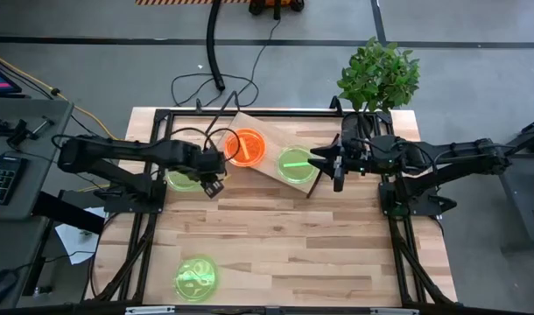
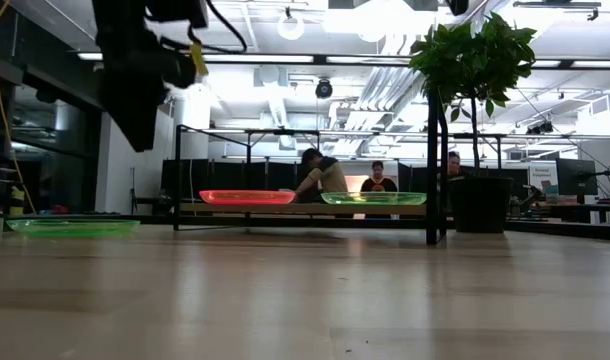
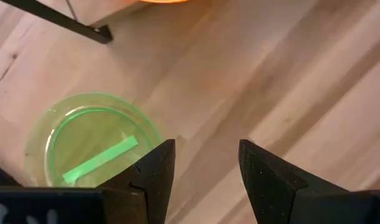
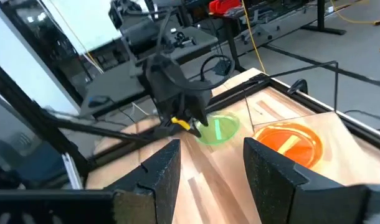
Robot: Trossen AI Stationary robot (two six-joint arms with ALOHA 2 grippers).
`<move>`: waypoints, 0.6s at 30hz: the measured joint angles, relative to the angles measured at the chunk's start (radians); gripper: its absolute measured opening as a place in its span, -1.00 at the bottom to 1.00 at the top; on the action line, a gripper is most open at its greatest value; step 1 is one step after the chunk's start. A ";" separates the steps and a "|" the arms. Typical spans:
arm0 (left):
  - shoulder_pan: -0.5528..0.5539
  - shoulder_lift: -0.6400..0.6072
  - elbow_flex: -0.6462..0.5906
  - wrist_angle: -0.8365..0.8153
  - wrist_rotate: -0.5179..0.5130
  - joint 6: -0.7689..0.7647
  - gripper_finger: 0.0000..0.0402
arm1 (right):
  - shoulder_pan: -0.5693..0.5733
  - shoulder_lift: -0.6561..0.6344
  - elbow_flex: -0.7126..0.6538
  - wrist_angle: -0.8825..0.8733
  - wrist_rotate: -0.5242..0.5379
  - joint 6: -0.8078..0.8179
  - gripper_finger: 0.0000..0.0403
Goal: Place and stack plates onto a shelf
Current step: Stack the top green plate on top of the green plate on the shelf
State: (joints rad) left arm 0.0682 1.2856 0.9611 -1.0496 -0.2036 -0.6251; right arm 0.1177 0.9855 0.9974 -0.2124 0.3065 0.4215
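The shelf is a light wooden board on thin dark legs, set at an angle at the table's far middle. On it rest an orange plate and a green plate with a bright stripe. A second green plate lies flat on the table left of the shelf, and a third lies near the near edge. My left gripper hovers open just right of the left green plate. My right gripper is open in the air by the shelf's right end, facing my left arm.
A potted plant stands at the table's far right corner. Dark frame rails run along both table sides. Bare wood lies across the middle of the table. In the low view, people sit in the room beyond the shelf.
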 joint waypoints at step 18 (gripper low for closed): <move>0.030 0.052 -0.242 0.118 0.019 -0.319 -0.16 | 0.000 0.000 0.000 -0.062 -0.015 -0.088 -0.23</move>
State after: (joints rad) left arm 0.0983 1.3372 0.7196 -0.9319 -0.1843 -0.9438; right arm 0.1173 0.9855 0.9974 -0.2739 0.2916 0.3334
